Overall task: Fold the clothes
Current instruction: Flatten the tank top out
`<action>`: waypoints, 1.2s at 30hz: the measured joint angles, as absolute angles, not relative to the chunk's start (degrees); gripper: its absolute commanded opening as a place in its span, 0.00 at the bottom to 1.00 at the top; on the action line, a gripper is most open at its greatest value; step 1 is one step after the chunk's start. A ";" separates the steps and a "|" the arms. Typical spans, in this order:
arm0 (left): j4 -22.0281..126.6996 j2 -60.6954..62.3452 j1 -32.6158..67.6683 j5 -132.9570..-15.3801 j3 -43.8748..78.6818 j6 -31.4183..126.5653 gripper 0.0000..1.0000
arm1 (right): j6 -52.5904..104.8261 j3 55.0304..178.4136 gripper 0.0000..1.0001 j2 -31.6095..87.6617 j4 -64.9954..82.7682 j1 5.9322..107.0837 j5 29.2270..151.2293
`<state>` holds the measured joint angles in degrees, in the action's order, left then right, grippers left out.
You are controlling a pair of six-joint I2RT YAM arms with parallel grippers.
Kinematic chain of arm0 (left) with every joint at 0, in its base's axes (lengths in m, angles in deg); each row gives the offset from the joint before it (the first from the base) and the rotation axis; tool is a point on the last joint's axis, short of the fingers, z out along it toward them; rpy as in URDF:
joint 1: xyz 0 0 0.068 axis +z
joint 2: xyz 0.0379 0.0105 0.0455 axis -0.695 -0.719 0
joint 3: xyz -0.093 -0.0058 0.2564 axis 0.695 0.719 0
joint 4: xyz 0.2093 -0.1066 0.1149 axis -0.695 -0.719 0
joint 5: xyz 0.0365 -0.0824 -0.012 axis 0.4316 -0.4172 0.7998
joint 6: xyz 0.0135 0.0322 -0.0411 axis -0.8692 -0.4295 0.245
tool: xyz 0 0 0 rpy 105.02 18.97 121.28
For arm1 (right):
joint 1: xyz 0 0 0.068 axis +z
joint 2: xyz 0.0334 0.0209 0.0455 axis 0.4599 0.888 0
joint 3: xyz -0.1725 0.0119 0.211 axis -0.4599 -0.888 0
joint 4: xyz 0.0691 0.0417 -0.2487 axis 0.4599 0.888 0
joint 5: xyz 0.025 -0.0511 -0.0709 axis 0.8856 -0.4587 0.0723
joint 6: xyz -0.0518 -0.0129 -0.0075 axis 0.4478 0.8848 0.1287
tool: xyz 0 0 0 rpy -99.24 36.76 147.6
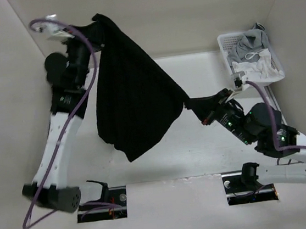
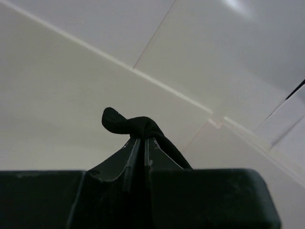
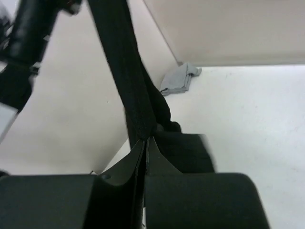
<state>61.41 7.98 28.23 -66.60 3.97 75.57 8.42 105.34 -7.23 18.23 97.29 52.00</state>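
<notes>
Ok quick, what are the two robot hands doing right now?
Left gripper: shut on the black shirt.
Right gripper: shut on the black shirt too.

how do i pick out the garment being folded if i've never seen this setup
Over the white table, between the left arm and right arm, hangs the black garment, a corner pinched in each arm's jaws. Unlike the grey and white clothes in the basket at far right, it is plain black and held in the air.
</notes>
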 measured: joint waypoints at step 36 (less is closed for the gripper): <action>55.62 -0.02 20.15 -54.55 62.83 85.29 0.37 | -19.23 73.47 0.04 11.19 25.87 102.62 76.94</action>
<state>55.62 -0.02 20.15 -54.55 62.83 85.29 -19.23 73.47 11.19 25.87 102.62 76.94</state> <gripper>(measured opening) 0.374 0.032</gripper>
